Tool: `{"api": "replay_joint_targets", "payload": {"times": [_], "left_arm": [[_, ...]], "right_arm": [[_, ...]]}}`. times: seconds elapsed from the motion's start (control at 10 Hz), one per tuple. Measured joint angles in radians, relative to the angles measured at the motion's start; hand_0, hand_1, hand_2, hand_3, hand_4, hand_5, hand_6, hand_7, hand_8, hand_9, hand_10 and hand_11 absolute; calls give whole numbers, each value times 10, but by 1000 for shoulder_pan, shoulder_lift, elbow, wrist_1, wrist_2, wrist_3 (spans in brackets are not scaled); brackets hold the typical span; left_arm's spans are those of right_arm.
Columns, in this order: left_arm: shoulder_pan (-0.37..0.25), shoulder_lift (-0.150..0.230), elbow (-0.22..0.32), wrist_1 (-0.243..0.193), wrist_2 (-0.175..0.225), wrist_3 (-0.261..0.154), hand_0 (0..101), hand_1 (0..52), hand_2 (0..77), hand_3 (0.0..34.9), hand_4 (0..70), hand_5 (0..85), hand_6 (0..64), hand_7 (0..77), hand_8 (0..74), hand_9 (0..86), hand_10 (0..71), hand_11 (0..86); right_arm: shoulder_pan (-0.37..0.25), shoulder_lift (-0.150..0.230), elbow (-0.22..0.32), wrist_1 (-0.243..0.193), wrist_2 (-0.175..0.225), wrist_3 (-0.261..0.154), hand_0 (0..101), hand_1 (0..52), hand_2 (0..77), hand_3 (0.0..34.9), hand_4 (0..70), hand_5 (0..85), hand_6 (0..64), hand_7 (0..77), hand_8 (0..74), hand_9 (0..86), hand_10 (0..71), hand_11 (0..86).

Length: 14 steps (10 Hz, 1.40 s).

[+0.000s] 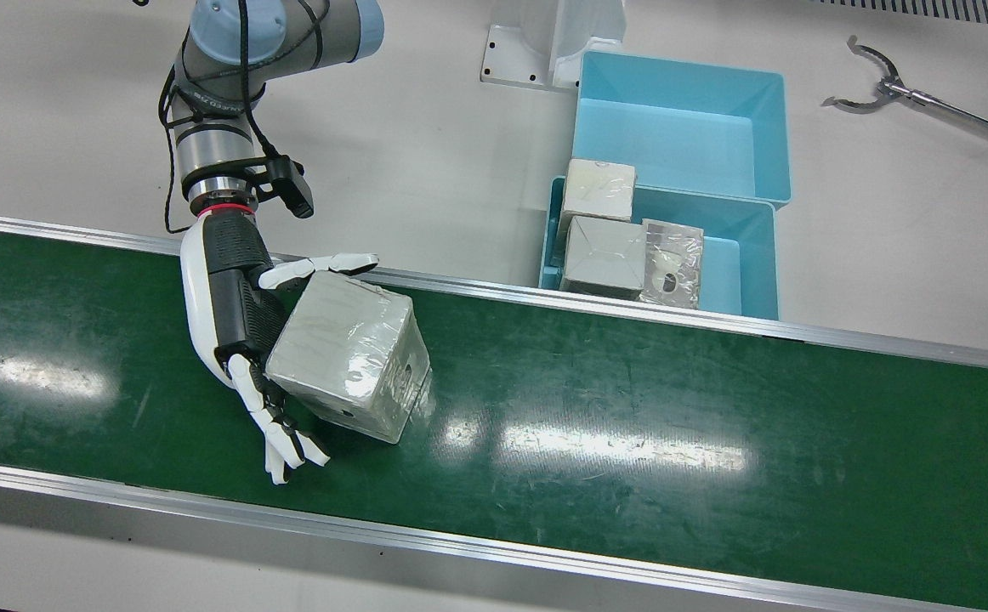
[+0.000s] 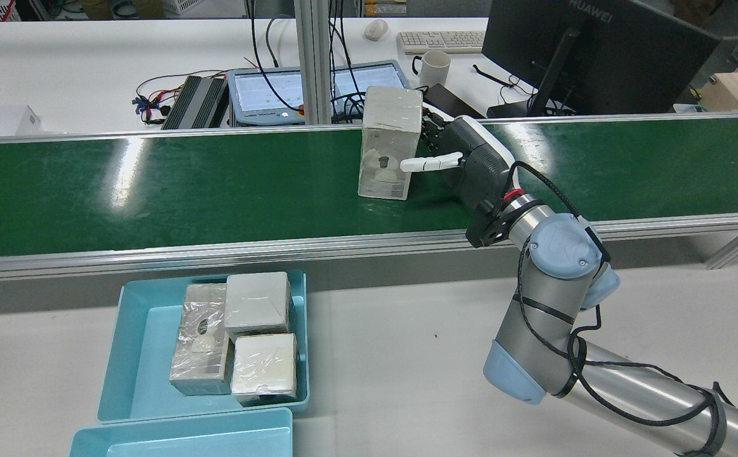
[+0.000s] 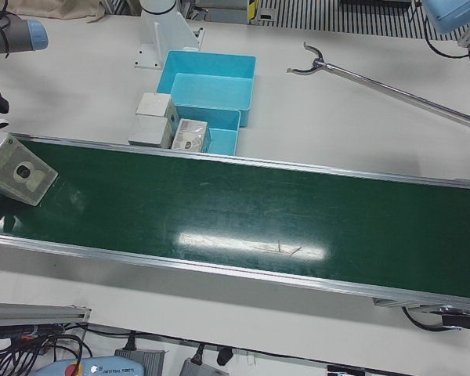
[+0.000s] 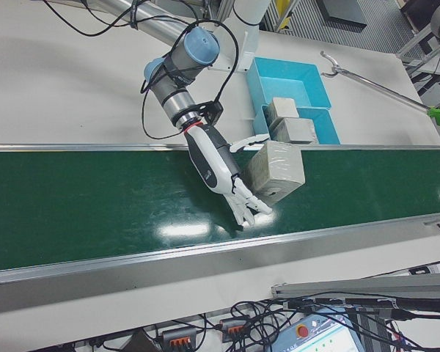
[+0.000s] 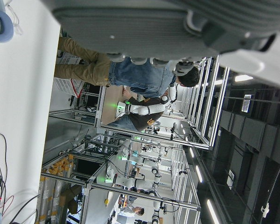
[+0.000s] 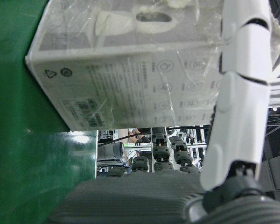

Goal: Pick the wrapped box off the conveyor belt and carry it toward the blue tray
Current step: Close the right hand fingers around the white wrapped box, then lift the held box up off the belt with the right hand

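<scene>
Front view is showing your right hand [image 1: 243,319] pressing its palm on the side of the wrapped box [image 1: 349,354], with one finger along the back and the others open past its corner. That box is standing upright on the green belt [image 1: 630,408]. Be curling those fingers around before lifting toward the blue tray [image 1: 753,255]. Your left hand is not showing enough to tell.

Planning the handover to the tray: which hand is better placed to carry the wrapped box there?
The right hand: its fingers already flank the wrapped box on the belt. The left hand shows only in its own camera, pointing away from the table.
</scene>
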Motion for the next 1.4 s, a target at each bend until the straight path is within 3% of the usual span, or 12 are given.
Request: {"api": "replay_joint_targets", "payload": {"times": [0.4,0.5,0.6,0.8,0.9,1.0,1.1,1.2,1.4], "left_arm": [[0,0,0,0,0,0,0,0,11,0,5,11,5,5,5,0,0,0],[0,0,0,0,0,0,0,0,11,0,5,11,0,5,5,0,0,0],[0,0,0,0,0,0,0,0,11,0,0,11,5,5,5,0,5,5],[0,0,0,0,0,0,0,0,11,0,0,11,5,5,5,0,5,5],[0,0,0,0,0,0,0,0,5,0,5,11,5,5,5,0,0,5],[0,0,0,0,0,0,0,0,5,0,5,11,5,5,5,5,5,5],[0,0,0,0,0,0,0,0,5,0,5,11,5,5,5,5,5,5],[0,0,0,0,0,0,0,0,5,0,0,11,5,5,5,5,5,5],[0,0,0,0,0,0,0,0,5,0,5,11,5,5,5,0,5,5]], "right_arm": [[-2,10,-4,0,0,-1,465,136,109,13,82,87,38,147,27,38,0,11],[-1,11,-4,-2,2,-2,538,262,175,0,120,191,104,235,71,120,0,11],[-1,11,-4,-5,4,-2,554,218,278,1,262,316,213,344,251,273,175,11],[1,12,-3,-11,7,-3,554,218,278,1,262,316,213,344,251,273,175,11],[4,12,3,-14,7,-4,476,49,398,2,131,518,273,398,393,398,360,114],[7,13,24,-27,7,-5,449,33,404,0,136,551,305,436,447,453,453,218],[8,24,53,-50,10,-9,428,16,409,0,147,589,338,469,491,513,589,365],[2,46,86,-76,14,-20,428,16,409,0,147,589,338,469,491,513,589,365],[-64,114,149,-127,42,-82,420,16,409,3,153,611,349,485,507,540,616,393]]}}
